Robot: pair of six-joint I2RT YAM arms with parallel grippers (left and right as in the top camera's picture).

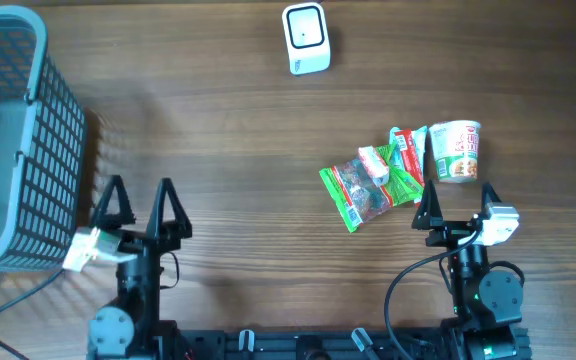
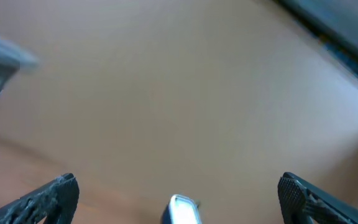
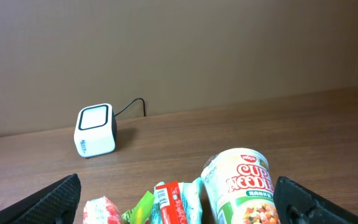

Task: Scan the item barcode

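Right gripper (image 1: 457, 205) gapes empty just beside the cup (image 1: 455, 150) (light, thin-walled, probably crushable); I'd pinch its sides mid-height, gently, leaving any barcode uncovered.

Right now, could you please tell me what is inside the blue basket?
In the basket, only bare grey floor shows. Its left part runs off the overhead picture, so that is unseen.
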